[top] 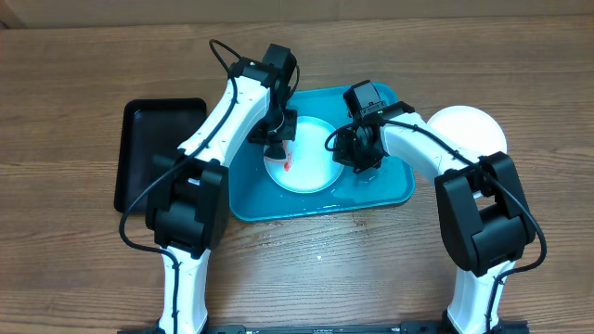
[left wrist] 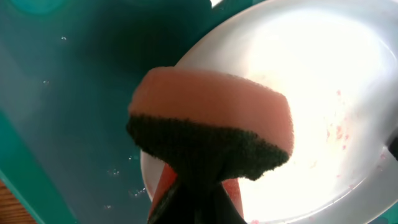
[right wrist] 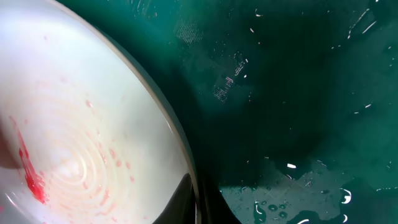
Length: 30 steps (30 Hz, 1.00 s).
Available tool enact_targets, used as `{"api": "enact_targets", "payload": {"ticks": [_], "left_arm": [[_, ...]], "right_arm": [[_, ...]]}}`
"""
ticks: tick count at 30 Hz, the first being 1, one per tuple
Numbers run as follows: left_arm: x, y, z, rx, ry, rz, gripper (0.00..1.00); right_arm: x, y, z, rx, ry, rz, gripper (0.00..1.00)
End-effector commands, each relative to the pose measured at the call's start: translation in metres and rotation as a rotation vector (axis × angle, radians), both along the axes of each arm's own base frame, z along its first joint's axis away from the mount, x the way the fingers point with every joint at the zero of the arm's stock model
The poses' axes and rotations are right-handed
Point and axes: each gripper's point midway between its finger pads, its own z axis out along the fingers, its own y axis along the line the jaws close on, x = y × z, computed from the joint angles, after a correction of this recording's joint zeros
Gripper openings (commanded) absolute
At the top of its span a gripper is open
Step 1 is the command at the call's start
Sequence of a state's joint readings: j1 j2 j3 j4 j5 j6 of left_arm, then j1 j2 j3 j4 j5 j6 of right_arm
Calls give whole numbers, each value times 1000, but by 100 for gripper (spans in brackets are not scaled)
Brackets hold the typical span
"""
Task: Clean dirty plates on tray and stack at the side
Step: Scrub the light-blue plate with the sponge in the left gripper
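plate: dirty plate sits in the wet teal tray, with 1 red smear left on it
left gripper: clamped on the sponge, over the plate's left side
right gripper: at the plate's right rim, can't tell if it's pinching
risk: if you scrub hard, the plate could skate or tip

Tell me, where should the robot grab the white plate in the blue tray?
By its thin rim on the right side in the overhead view, coming in from the right. The plate lies flat in the tray, so only the raised edge gives fingers something to pinch, and the sponge sits over the left part.
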State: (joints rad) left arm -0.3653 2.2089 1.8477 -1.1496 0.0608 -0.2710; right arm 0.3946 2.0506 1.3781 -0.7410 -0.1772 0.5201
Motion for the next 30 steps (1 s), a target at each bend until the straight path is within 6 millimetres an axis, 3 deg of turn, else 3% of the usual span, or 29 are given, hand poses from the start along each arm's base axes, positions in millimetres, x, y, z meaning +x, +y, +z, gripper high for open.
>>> {"api": "enact_targets", "payload": {"ticks": [1,9,24,30], "left_arm": [[-4,-7,0,-16,4,-33,4],[-10,-6,-4,-4,22,-36,4],[-16,12,-13,88,37,-15,4],[-19,6,-14,55,51,-17,4]], "right_arm": [[-25,-9,-30,-76,84,-15,4],[-32,10,-30,-77,73,33,4],[-33,11,-30,-76,73,37,4],[-33,11,-30,-76,74,37,4]]}}
